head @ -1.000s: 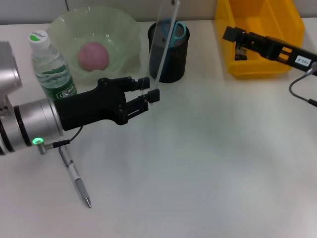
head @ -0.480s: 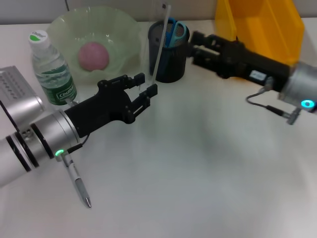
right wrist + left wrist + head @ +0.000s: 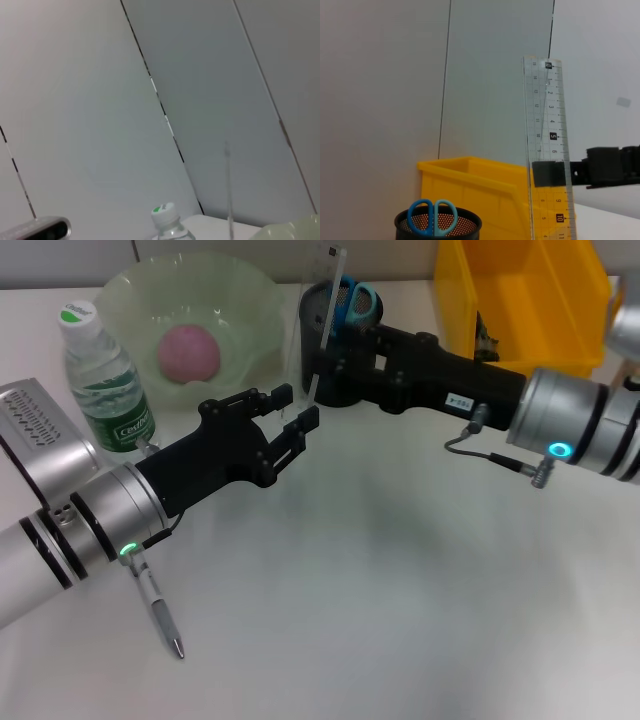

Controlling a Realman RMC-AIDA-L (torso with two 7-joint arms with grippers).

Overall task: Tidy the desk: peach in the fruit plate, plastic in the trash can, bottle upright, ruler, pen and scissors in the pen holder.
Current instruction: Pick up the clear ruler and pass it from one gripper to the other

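The ruler (image 3: 312, 330) is pinched upright in the left tool (image 3: 297, 422), beside the pen holder (image 3: 338, 345) near the surface's far edge. The right tool (image 3: 322, 362), part open, is crowded against the holder; a collision could tip it.

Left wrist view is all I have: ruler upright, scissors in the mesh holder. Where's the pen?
Observer: The pen lies flat on the table, on the robot's left, well short of the pen holder.
Operator: Is the peach done?
Observer: Yes, the peach sits in the fruit plate.
Operator: Where's the right arm?
Observer: The right gripper is at the pen holder, close to the ruler that the left gripper grips.
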